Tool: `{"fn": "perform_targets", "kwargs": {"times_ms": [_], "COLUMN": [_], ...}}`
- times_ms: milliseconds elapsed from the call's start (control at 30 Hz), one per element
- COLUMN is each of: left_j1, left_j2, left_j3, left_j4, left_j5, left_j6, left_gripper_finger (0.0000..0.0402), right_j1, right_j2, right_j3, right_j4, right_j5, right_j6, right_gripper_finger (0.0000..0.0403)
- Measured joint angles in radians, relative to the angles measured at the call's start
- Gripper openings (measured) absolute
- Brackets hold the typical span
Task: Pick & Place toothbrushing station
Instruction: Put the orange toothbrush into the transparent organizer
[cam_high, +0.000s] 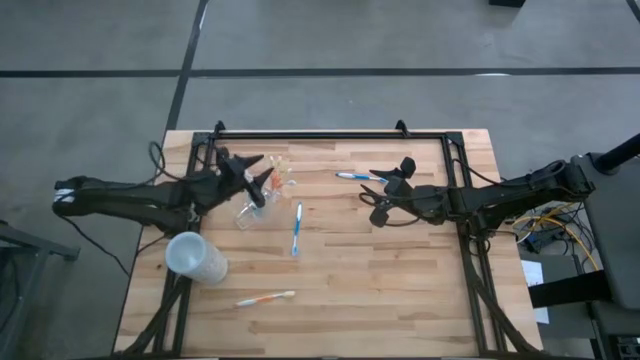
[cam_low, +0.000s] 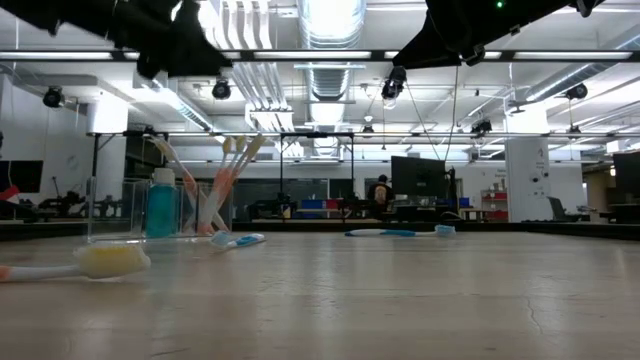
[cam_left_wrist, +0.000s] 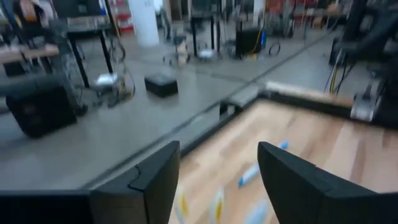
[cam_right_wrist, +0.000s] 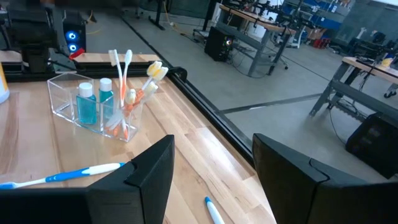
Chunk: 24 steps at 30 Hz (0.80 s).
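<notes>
The left gripper (cam_high: 262, 180), fingers spread and empty, hovers over the clear plastic holder (cam_high: 262, 198) of orange-and-white toothbrushes (cam_high: 281, 170) near the wooden worktop's (cam_high: 400, 290) far-left corner; lowering carelessly could tip it. The right gripper (cam_high: 383, 190), parted and empty, hangs beside a blue-and-white toothbrush (cam_high: 354, 177); another (cam_high: 296, 230) lies mid-worktop

toothbrushes (cam_high: 283, 172) in tumbler (cam_high: 262, 195) | cup (cam_high: 195, 258) left-front | toothbrush (cam_high: 296, 230) right of tumbler

counter (cam_high: 400, 280): light wood planks | clear holder (cam_right_wrist: 74, 99): two blue tubes (cam_right_wrist: 86, 104), white-orange brushes (cam_right_wrist: 127, 99) | loose brush (cam_high: 296, 232): white-blue | brush lower centre (cam_high: 265, 298): white-orange | cup (cam_high: 195, 258): frosted white | fingers (cam_right_wrist: 146, 174): black
</notes>
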<state>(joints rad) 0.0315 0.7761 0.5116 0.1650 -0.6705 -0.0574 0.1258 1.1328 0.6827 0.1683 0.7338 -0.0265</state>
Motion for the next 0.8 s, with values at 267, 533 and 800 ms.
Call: {"fn": "perform_targets", "kwargs": {"times_ms": [267, 533, 800], "left_j1": [-0.004, -0.165, -0.420], "left_j2": [0.021, 0.240, 0.447], "left_j3": [0.310, 0.596, 0.812], "left_j4": [-0.329, -0.696, -0.849], "left_j5": [0.251, 0.240, 0.027], "left_j6": [0.023, -0.184, -0.326], "left_gripper_finger": [0.0222, 0.0223, 0.0223], "right_j1": [0.000, 0.000, 0.000], "right_j2": [0.000, 0.000, 0.000], "right_j3": [0.000, 0.000, 0.000], "right_j4": [0.000, 0.000, 0.000], "right_j5": [0.000, 0.000, 0.000], "right_j6": [0.000, 0.000, 0.000], "right_gripper_finger": [0.0210, 0.0210, 0.0210]}}
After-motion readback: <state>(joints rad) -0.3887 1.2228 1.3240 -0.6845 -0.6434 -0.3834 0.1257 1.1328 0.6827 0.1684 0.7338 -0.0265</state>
